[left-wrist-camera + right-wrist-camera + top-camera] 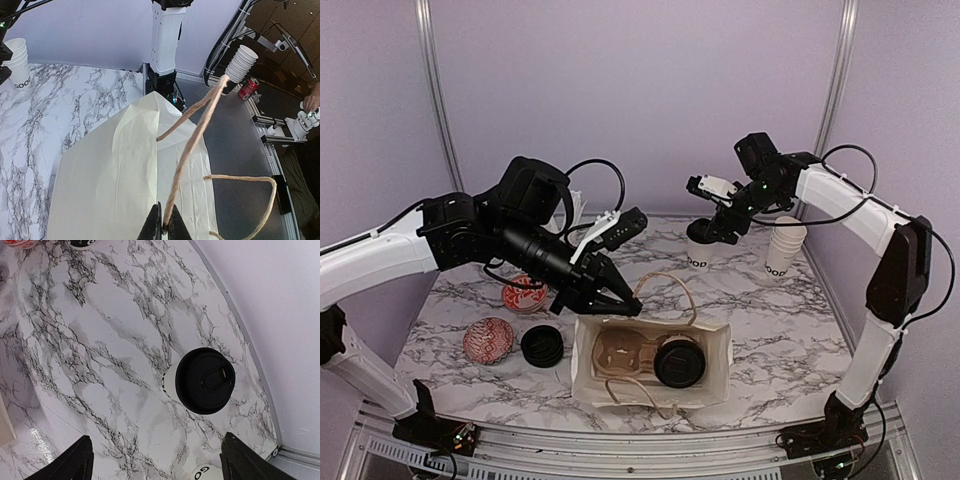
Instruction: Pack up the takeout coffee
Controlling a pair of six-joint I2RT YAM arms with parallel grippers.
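1. Left gripper (163, 229), clamped on the paper bag's (115, 185) rope handle (192, 140): a slip lets the mouth sag.
2. Right gripper (159, 460), wide open and empty, above the lidded cup (205, 381) by the table's (770, 320) back edge: an off-centre squeeze tips it.

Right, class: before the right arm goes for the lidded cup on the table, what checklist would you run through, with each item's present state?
1. Left tool shut on the handle: ok.
2. Right tool open: ok.
3. Cup below the right tool: ok.
4. Lid seated on that cup: ok.
5. Free slot in the carrier beside the packed cup: ok.
6. Bag mouth wide enough for the cup: ok.
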